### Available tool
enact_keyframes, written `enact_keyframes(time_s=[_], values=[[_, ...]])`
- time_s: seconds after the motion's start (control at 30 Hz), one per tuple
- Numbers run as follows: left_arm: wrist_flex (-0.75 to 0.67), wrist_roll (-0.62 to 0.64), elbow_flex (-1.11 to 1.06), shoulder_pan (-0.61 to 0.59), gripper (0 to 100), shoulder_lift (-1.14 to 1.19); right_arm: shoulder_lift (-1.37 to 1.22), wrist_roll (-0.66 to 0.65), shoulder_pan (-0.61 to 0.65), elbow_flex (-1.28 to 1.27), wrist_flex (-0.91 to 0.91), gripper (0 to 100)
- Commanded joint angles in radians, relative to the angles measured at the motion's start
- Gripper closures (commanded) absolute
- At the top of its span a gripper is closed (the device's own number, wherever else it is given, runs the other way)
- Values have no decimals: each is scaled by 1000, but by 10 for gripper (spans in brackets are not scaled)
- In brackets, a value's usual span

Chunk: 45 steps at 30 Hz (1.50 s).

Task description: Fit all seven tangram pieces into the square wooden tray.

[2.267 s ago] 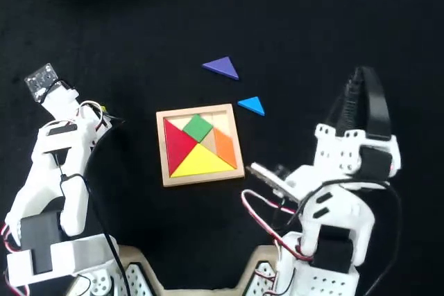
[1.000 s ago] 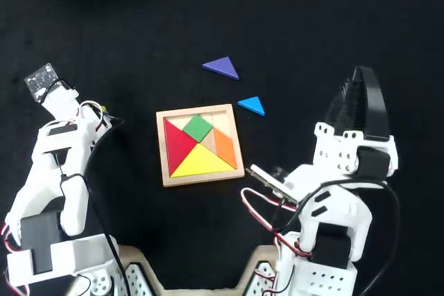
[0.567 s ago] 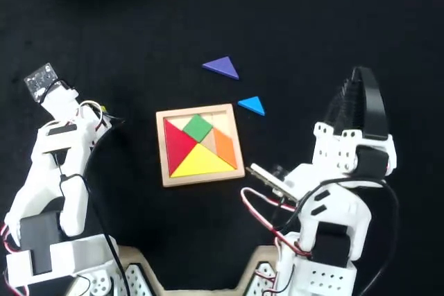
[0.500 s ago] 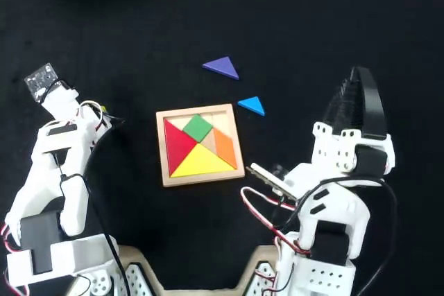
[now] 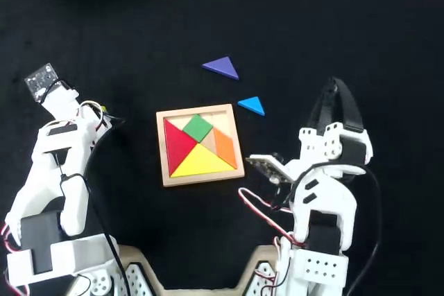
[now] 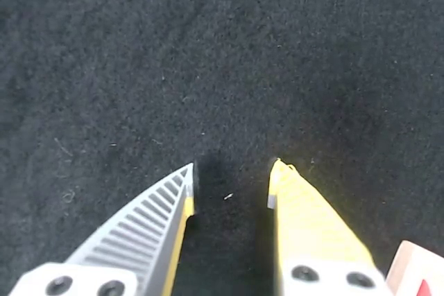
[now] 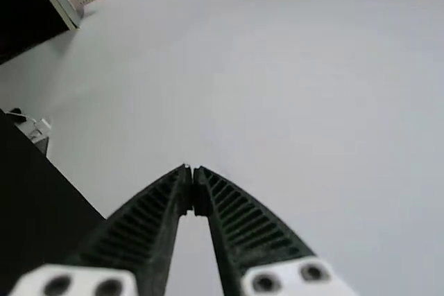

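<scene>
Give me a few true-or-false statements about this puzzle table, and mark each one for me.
1. The purple triangle lies on the black table, outside the wooden tray. True.
2. The blue triangle sits inside the tray. False: it lies on the table, just off one tray corner.
3. The right arm's tool is shut with nothing in it. True.
4. The left arm's tool grips the yellow piece. False: it is open and empty over bare table; the yellow piece lies in the tray.
5. A red piece lies in the tray. True.
</scene>
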State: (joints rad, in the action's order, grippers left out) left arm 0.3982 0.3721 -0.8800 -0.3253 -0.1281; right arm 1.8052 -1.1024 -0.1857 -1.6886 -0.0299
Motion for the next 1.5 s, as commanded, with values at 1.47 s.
enact_keyframes(time_s=[1.47], values=[[367, -488, -1, 564, 707, -382, -50, 486, 107, 231, 677, 986]])
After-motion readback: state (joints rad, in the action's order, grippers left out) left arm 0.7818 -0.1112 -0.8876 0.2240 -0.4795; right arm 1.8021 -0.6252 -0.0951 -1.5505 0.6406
